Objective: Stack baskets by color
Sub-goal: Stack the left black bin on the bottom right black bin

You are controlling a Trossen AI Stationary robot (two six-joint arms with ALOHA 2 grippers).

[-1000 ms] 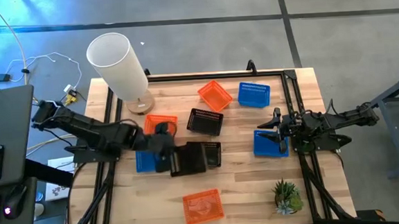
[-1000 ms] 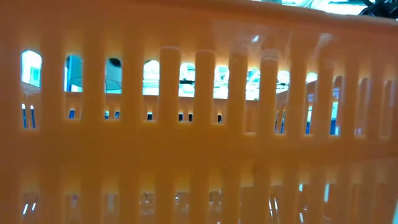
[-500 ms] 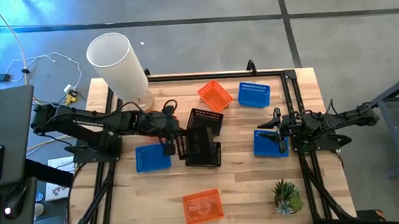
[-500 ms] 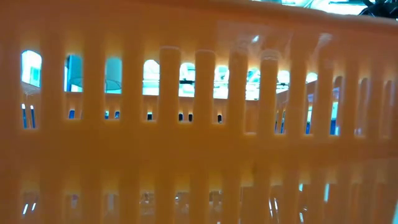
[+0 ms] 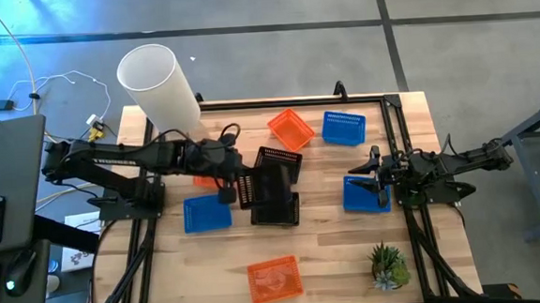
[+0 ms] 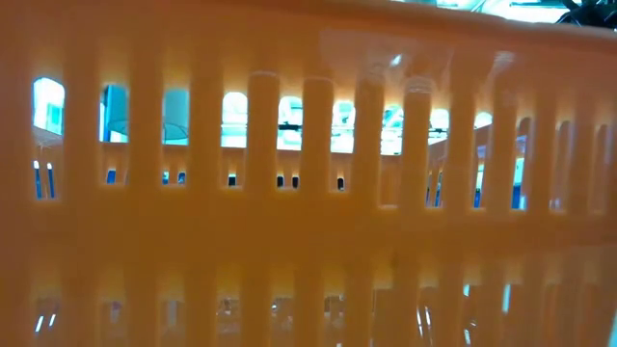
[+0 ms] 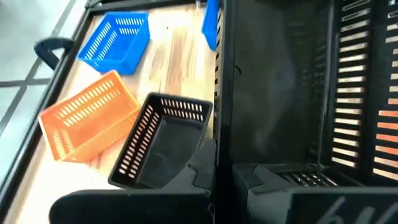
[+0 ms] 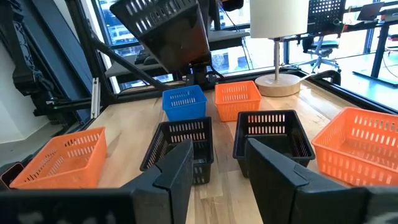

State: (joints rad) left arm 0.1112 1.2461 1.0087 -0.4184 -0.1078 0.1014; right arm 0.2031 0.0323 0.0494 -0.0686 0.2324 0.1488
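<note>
A black basket (image 5: 271,191) is pinched by its wall in the closed left gripper (image 5: 237,187) and held tilted in the air, above a second black basket (image 5: 286,210) and just beside a third (image 5: 278,163). Relative to that third basket, the right gripper (image 5: 379,175) waits well apart with fingers spread over a blue basket (image 5: 359,196). The held basket should be levelled (its rim aligned with the one below) before it is lowered.

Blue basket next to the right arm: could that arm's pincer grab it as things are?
No, it must first lower and tip down: the right pincer is part open but points nearly level, well above the blue basket, though nothing lies on that basket.
</note>
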